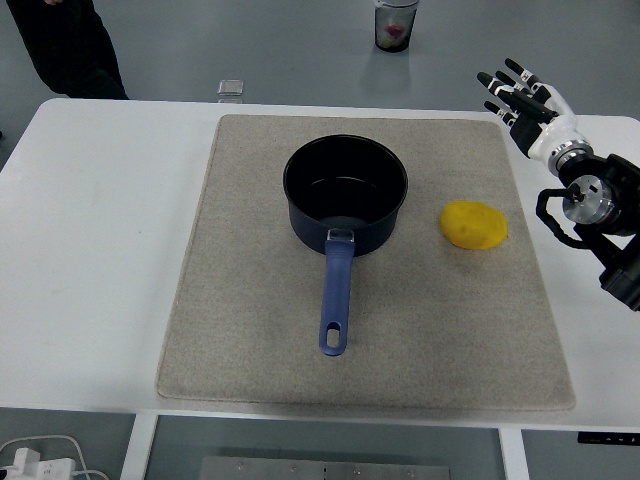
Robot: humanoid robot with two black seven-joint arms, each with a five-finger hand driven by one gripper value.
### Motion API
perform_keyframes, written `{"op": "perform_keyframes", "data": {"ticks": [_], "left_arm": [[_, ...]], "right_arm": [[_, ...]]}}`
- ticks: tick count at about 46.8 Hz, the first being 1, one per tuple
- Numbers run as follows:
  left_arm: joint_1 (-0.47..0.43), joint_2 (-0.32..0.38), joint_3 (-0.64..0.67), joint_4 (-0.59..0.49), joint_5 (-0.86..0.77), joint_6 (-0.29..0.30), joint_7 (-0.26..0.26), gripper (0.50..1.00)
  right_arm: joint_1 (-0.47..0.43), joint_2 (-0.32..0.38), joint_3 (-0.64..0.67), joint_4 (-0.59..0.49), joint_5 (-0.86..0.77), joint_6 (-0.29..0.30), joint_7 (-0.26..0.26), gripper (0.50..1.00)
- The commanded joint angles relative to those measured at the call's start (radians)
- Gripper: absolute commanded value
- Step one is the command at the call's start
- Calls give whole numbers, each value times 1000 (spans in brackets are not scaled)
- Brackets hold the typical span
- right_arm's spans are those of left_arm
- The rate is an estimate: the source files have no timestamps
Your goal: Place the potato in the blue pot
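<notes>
A yellow potato (475, 226) lies on the right side of the beige mat (250, 340). The blue pot (345, 192) stands at the mat's middle, dark and empty inside, its blue handle (337, 297) pointing toward the near edge. My right hand (518, 93) hovers over the table's far right corner, beyond and to the right of the potato, fingers spread and holding nothing. The left arm does not show.
A small clear container (231, 91) stands at the table's far edge, left of the pot. A cup (396, 24) sits on the floor beyond the table. A person's dark clothing (75, 45) shows at top left. White cables (35, 462) lie at bottom left.
</notes>
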Motion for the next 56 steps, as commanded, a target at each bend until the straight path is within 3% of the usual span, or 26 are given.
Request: {"op": "perform_keyframes", "data": {"ticks": [1, 21, 30, 40, 56], "left_arm": [[0, 0, 0, 0, 1, -1, 2, 996], [0, 0, -2, 1, -1, -1, 15, 996], [0, 0, -2, 0, -1, -1, 15, 996], [0, 0, 0, 8, -1, -1, 15, 996], [0, 0, 0, 0, -1, -1, 15, 996]], "right_arm": [[-2, 1, 0, 0, -1, 0, 0, 928], [6, -8, -2, 2, -5, 2, 0, 928], [11, -13, -5, 6, -135, 15, 0, 928], [24, -55, -62, 40, -307, 113, -1, 928], [52, -244, -247, 192, -445, 259, 2, 928]]}}
